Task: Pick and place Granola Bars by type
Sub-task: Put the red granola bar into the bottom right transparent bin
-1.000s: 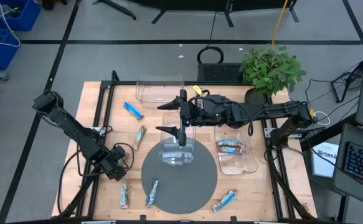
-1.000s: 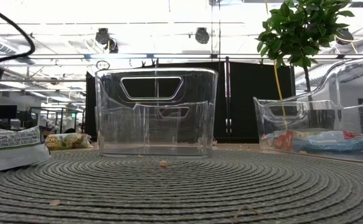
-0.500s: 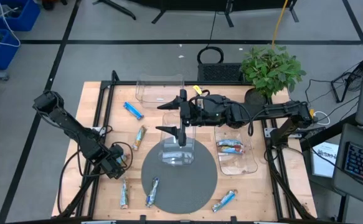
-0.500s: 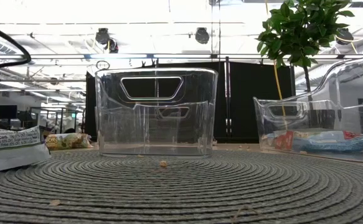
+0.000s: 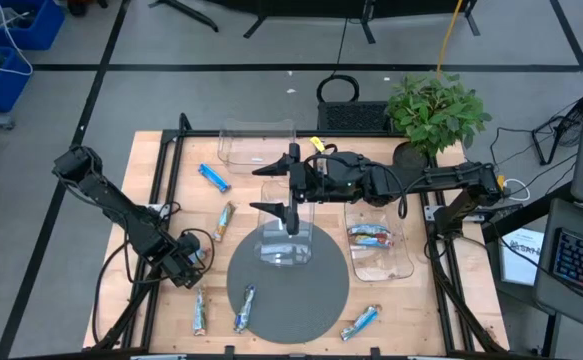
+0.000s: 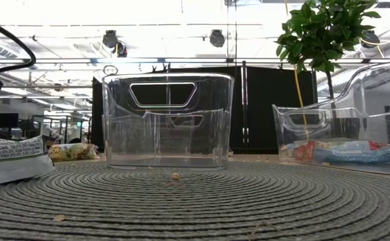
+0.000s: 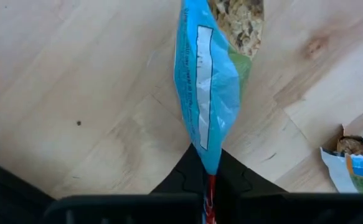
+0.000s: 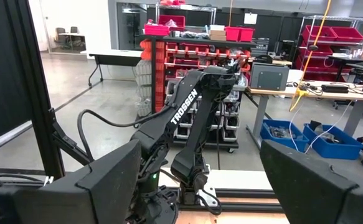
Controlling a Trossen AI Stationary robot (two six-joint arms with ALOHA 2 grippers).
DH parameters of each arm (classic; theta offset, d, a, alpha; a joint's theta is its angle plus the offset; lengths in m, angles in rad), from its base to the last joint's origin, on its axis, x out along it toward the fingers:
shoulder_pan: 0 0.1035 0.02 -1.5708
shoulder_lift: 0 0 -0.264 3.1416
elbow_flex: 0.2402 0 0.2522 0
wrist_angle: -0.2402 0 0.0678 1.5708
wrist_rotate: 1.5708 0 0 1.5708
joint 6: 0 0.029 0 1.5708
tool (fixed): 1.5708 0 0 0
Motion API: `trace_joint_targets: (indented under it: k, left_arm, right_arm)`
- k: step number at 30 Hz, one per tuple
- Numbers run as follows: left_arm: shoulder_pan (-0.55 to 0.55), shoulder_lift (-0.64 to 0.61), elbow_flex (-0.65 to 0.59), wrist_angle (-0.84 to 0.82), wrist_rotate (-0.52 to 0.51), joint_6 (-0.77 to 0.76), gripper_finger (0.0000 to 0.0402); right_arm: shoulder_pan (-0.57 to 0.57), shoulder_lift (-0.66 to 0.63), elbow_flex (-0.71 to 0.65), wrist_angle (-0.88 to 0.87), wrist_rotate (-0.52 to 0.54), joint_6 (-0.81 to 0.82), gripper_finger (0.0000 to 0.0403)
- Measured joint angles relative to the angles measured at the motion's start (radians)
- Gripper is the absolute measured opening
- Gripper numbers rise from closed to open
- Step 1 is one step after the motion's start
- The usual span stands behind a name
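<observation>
Left gripper (image 5: 193, 251) at lower left of high view, low over wood table (image 5: 161, 180), fingers clamped on end of blue bar (image 7: 207, 93); in left wrist view bar lies on wood, its end between fingertips.

Right gripper (image 5: 289, 186) at centre of high view, above clear bin (image 5: 284, 240) on grey mat (image 5: 311, 300), fingers spread wide.

Other bars: blue one (image 5: 213, 177) upper left, one (image 5: 223, 220) left of mat, two (image 5: 200, 310) at lower left, one (image 5: 360, 322) lower right, several in right bin (image 5: 403, 262).
</observation>
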Motion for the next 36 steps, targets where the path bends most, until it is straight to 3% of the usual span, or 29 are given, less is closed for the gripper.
trace_joint_targets:
  k: [13,27,31,36]
  left_arm:
    - [0.0,-0.039,0.12,-0.019,-0.264,0.05,0.0007]
    - [0.043,-0.073,0.229,0.008,-0.734,0.263,0.0007]
    - [0.044,-0.128,0.244,0.06,-0.885,0.363,0.0007]
    - [0.059,-0.197,0.244,0.185,-1.002,0.569,0.0007]
  right_arm:
    - [-0.002,0.0,0.0,0.0,0.112,-0.03,0.0322]
    - [-0.002,-0.005,0.0,-0.009,0.108,0.08,0.0322]
    - [-0.002,-0.014,0.0,-0.008,0.107,0.079,0.0322]
    - [-0.003,-0.017,0.0,-0.007,0.107,0.129,0.0322]
